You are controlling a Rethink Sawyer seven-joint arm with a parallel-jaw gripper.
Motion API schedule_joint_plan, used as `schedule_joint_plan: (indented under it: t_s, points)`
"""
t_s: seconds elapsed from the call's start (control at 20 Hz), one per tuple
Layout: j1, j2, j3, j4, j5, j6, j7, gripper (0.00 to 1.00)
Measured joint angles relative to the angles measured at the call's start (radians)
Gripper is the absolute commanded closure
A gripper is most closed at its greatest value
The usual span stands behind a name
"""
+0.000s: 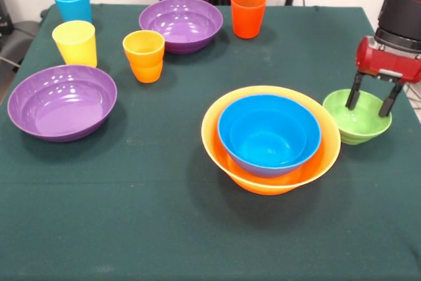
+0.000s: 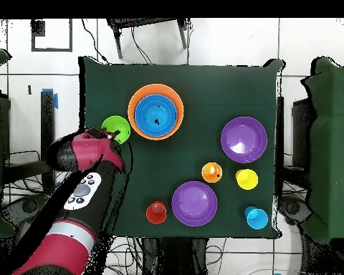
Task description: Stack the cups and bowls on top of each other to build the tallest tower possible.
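The deep blue bowl [image 1: 268,134] sits nested in the large orange bowl [image 1: 214,137] at mid-table; this is the tower [image 2: 156,113]. The small green bowl [image 1: 357,124] stands just right of it. My gripper [image 1: 371,101] is open, with its fingertips [image 1: 354,99] lowered into the green bowl's mouth, holding nothing. Two purple bowls [image 1: 62,101] [image 1: 181,24] sit left and far. The light blue [image 1: 72,2], yellow [image 1: 75,43], orange [image 1: 144,56] and red-orange [image 1: 248,13] cups stand upright and apart. The translucent light blue bowl is out of view.
The dark green tablecloth [image 1: 164,228] covers the table. In the overhead view my red arm [image 2: 78,208] reaches in from the lower left to the green bowl [image 2: 116,127]. The green bowl is close to the table's edge.
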Motion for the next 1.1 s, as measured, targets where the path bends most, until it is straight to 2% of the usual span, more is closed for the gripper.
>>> schedule_joint_plan:
  t_s: [0.25, 1.1]
  points:
    - [-0.003, -0.017, 0.002, 0.008, 0.0, 0.0, 0.0, 0.0]
    - [-0.078, -0.094, 0.048, 0.022, 0.0, 0.0, 0.0, 0.0]
